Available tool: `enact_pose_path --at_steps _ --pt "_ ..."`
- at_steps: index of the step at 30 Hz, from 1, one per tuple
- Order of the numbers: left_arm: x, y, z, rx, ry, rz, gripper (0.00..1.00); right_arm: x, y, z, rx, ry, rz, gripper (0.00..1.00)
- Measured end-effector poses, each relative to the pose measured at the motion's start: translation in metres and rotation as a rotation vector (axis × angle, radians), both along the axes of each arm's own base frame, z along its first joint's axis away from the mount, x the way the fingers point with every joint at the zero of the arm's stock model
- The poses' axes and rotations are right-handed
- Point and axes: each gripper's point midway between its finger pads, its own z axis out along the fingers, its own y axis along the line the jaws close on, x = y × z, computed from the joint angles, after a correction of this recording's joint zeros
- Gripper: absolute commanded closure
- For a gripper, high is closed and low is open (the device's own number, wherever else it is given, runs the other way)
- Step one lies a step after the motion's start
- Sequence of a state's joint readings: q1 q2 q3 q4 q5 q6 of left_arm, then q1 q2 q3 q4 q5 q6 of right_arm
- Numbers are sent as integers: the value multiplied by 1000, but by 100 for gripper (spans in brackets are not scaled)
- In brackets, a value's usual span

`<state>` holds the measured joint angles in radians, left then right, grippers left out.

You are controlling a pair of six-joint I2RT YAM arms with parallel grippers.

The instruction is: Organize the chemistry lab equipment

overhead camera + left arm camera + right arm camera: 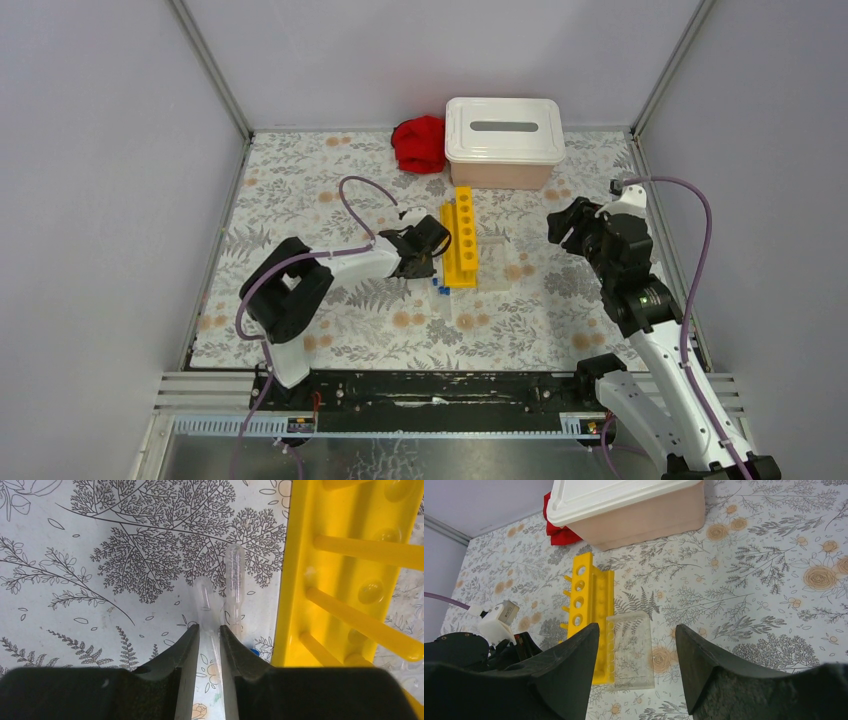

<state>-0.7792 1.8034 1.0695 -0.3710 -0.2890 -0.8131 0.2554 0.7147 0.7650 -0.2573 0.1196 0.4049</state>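
While the left tool [210,628] is open around a clear tube [204,597] lying on the desk [75,555] | second tube [234,580] just right of it, beside the yellow test-tube rack [292,580] | right tool [636,628] spread, pinkish bin [644,517] far ahead.

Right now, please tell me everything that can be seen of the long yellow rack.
The yellow rack looks like glossy moulded plastic. It has a long plate with a row of round holes, thin pegs with free ends, and a second plate with shallow dimples. The holes in view are empty. It lies on the flowered table, running from near to far, and its far end stops short of the pinkish bin. A clear plastic box sits against its right side. Two clear tubes lie close by its left.
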Motion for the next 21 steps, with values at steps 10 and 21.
enact_pose_path --at_steps 10,21 --pt "0 1 -3 4 -11 19 83 -1 0 -5 -3 10 0 35" --pt "-3 10 1 35 -31 20 88 -1 0 -7 -4 13 0 35"
